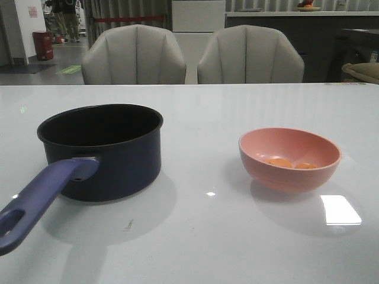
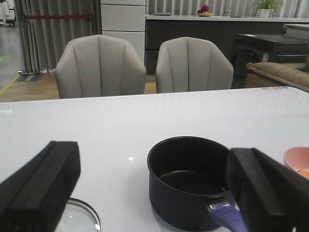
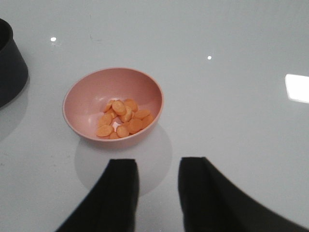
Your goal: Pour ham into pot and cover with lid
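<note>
Ham sits in pink bowl, right side of white table; pot stands empty on the left, handle toward the robot. Two grey chairs behind. Left wrist: left gripper, jaws spread wide, is held level, short of pot; lid edge flat on table beside it. Right wrist: right gripper, jaws parted, empty, above table near bowl.
</note>
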`<act>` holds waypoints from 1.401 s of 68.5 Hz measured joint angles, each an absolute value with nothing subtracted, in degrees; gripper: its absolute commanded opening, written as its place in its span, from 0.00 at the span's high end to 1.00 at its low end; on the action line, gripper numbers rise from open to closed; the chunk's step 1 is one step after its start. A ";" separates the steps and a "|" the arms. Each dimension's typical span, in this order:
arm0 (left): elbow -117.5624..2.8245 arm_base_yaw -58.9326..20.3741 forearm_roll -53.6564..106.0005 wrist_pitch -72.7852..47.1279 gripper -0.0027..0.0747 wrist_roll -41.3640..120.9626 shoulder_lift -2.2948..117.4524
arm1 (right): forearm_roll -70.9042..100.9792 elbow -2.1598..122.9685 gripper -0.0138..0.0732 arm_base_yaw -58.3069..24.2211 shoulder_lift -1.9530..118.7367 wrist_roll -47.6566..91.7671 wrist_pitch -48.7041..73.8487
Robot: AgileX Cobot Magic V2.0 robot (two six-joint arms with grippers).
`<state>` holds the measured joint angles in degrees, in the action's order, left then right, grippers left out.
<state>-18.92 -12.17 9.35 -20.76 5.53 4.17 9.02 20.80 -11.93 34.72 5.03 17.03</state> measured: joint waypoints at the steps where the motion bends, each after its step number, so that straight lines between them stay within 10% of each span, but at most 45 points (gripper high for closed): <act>1: -18.92 -12.17 9.35 -20.76 0.12 5.53 4.17 | 9.72 21.75 0.31 -11.93 36.11 5.03 17.03; 57: -18.88 -12.17 9.35 -22.08 0.12 5.53 4.17 | 14.18 50.89 0.31 -11.93 92.61 5.03 16.68; 77: -18.88 -12.17 9.35 -22.08 0.12 5.53 4.17 | 14.27 55.18 0.70 -11.75 98.95 5.03 16.68; 96: -18.88 -12.17 9.35 -22.08 0.12 5.53 4.17 | 14.69 55.42 0.68 -11.49 99.14 5.03 16.13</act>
